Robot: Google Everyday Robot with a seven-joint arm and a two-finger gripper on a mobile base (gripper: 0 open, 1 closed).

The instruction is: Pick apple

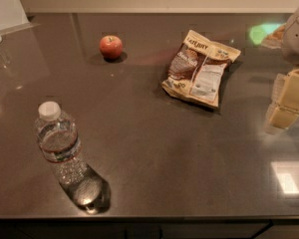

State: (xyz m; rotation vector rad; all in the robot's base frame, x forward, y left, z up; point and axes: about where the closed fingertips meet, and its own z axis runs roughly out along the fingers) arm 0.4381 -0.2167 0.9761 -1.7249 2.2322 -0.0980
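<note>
Sitting between the apple [111,47] and the gripper [287,103] is a chip bag [199,68]; a water bottle [60,148] (upright, capped) stands front-left on the counter [154,148]. The apple lies far left of the right-edge gripper, which is open and empty.

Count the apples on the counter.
1. The apple sits far back on the counter, left of the chip bag. The end effector hangs at the right edge, well away. None seems hidden.

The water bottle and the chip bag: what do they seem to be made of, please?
The water bottle looks like clear, ribbed plastic, since you can see through it. The chip bag is probably glossy film, creased and printed. The claw sits at the right edge, far from the apple.
</note>
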